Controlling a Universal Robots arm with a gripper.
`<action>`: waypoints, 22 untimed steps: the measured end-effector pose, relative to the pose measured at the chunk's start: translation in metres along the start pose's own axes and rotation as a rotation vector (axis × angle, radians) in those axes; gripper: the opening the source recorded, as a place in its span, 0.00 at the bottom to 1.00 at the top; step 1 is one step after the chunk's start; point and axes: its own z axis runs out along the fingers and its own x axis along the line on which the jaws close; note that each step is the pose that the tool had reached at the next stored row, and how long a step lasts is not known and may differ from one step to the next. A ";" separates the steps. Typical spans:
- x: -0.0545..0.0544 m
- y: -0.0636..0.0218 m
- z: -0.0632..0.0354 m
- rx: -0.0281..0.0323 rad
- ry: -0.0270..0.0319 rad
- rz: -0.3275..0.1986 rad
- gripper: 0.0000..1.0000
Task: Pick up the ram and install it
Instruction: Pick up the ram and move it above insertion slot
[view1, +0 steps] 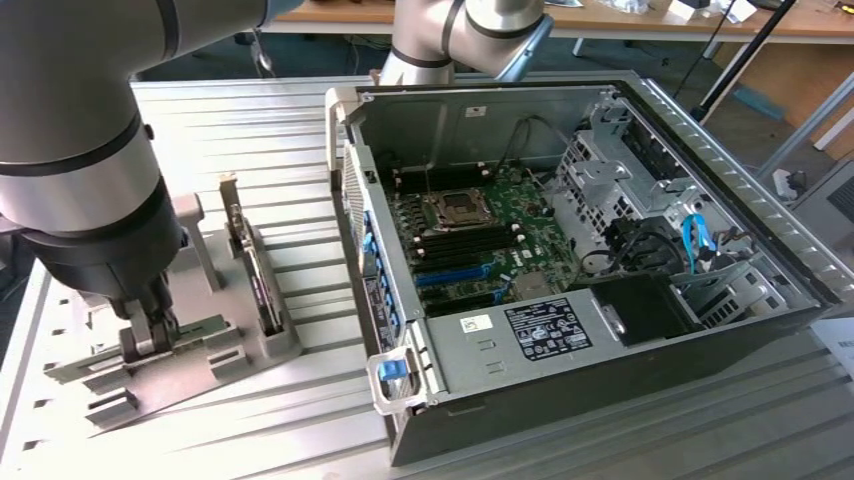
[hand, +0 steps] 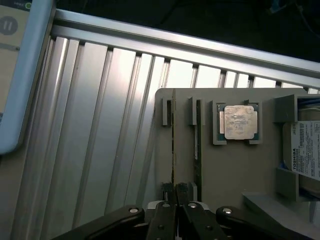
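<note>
The ram (hand: 173, 145) stands on edge in a slot of the grey holder (hand: 225, 170), seen as a thin line. My gripper (hand: 176, 200) is shut on its middle, with the black fingers (hand: 162, 220) pressed against both sides. A second, similar stick (hand: 198, 150) stands in the neighbouring slot, untouched. In the exterior view my gripper (view1: 150, 335) is down on the holder (view1: 174, 365) at the exterior view's left, well apart from the open computer case (view1: 534, 400). The motherboard (view1: 481, 240) lies exposed inside the case.
A square silver processor (hand: 240, 121) and a hard drive (hand: 305, 155) sit in the same holder. An upright expansion card (view1: 254, 270) stands in the holder, on the side towards the case. The ribbed metal table (view1: 294, 410) carries everything.
</note>
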 end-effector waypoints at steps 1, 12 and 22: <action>0.000 0.0001 -0.0017 0.0000 0.0000 0.000 0.12; -0.001 0.0016 -0.0346 -0.0001 0.0000 0.000 0.12; -0.001 0.0030 -0.0670 0.0000 0.0000 0.000 0.12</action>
